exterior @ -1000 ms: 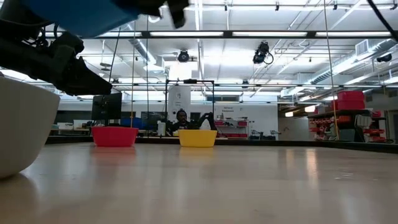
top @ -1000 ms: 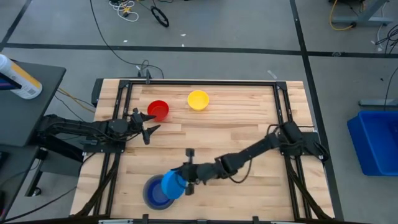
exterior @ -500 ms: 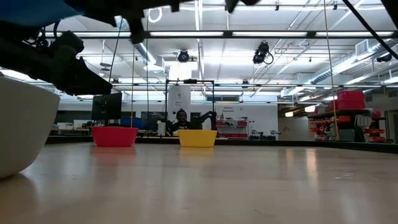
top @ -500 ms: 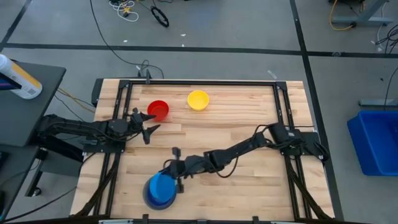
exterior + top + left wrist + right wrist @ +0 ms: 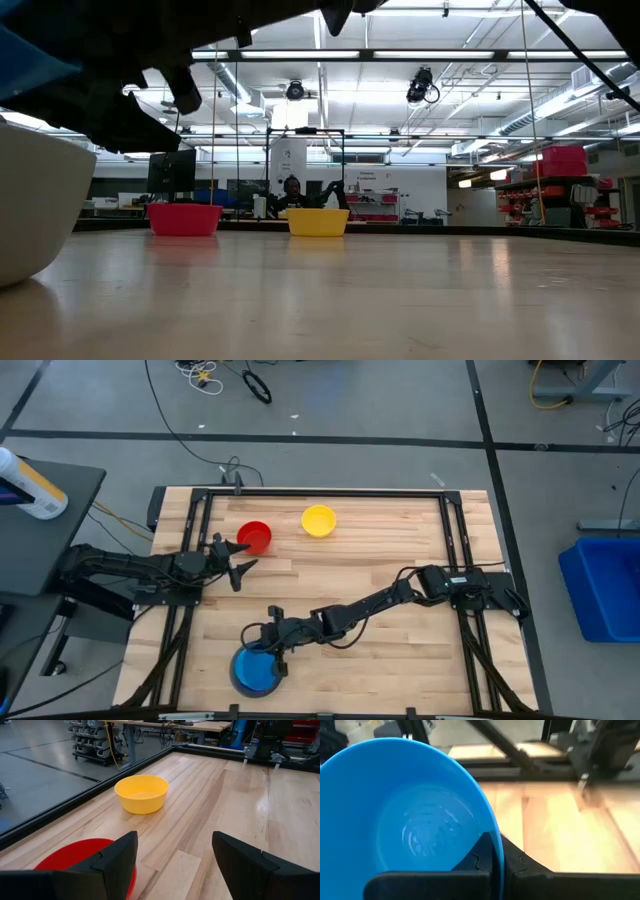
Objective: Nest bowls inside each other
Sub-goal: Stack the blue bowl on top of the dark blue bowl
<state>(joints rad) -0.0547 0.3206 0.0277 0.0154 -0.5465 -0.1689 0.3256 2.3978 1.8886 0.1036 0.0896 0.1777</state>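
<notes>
Over the dark blue bowl, right fingers pinch the light blue bowl; next, release. Left fingers spread, waiting beside the red bowl.

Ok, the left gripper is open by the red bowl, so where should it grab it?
Probably the rim of the red bowl, on the side facing the left gripper: one finger inside, one outside. The bowl sits upright and open, its thin wall is the only pinchable part, and the yellow bowl stands apart from it.
</notes>
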